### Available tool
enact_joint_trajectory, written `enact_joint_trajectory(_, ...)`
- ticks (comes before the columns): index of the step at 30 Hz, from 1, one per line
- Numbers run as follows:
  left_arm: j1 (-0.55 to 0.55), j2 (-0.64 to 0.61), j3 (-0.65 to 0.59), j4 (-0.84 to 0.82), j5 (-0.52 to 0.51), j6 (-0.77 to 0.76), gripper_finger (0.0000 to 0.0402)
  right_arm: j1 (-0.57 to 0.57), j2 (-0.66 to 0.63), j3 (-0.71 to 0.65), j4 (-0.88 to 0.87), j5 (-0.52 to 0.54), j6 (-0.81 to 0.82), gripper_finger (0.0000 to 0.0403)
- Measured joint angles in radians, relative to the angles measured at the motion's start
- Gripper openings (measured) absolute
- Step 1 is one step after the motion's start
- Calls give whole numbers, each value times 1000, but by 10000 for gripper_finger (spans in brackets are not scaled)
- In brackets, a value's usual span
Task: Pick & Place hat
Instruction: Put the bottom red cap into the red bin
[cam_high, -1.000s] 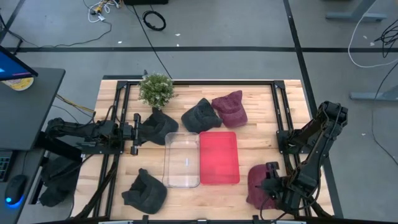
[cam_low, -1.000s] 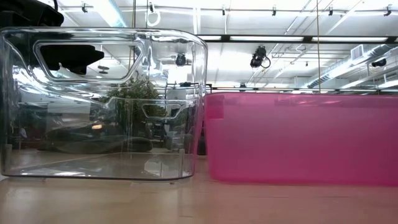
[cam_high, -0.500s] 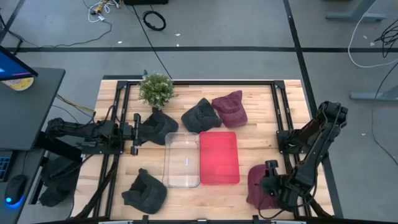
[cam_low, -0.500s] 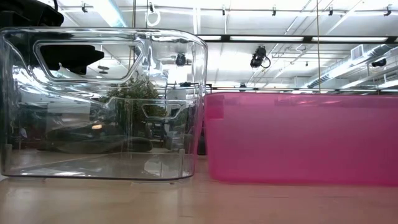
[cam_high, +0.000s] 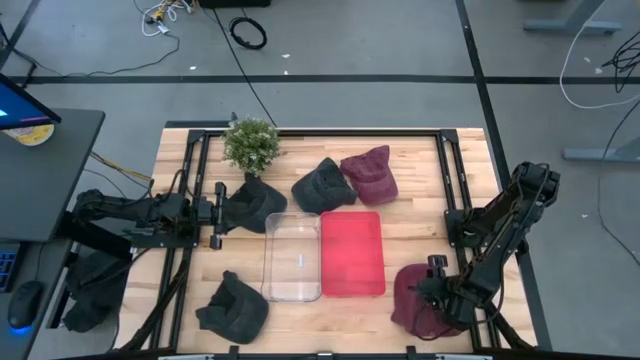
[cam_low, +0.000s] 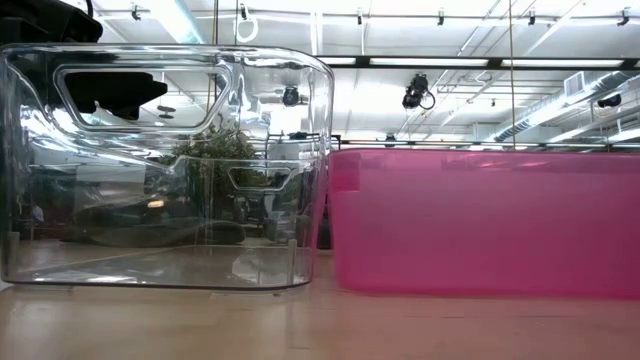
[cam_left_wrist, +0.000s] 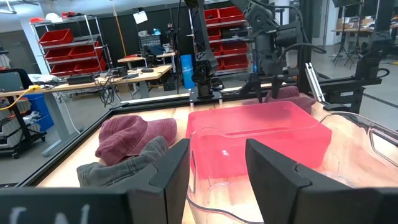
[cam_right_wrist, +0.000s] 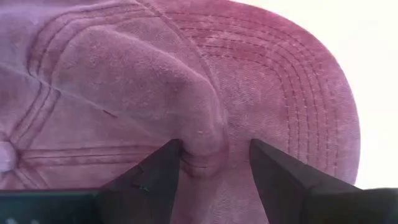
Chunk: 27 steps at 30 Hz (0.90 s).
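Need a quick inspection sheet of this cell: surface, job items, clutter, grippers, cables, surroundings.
Surface: wooden table inside a black frame.
Job's things: clear bin and red bin side by side at centre; maroon hat near the right front; second maroon hat and dark hats behind the bins; another dark hat at the left front.
Clutter: potted plant at the back left.
Grippers: right gripper pressed onto the front maroon hat, jaws open astride a fold of fabric; left gripper waits at the left, jaws open.
Cables: loose cables on the floor behind.
Surroundings: desk at the left.
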Motion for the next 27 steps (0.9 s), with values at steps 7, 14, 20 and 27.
enact_joint_trajectory(7, 0, 0, 0, 0, 0, 0, 161, 0, 2, 20, 27, -7, -1, 199)
enact_joint_trajectory(14, 0, 0, 0, 0, 0, 0, 161, 0, 2, 20, 101, -11, -2, 199)
enact_joint_trajectory(20, 0, 0, 0, 0, 0, 0, 161, 0, 2, 20, 195, -14, -2, 199)
enact_joint_trajectory(27, 0, 0, 0, 0, 0, 0, 161, 0, 3, 20, 261, -6, -145, 199)
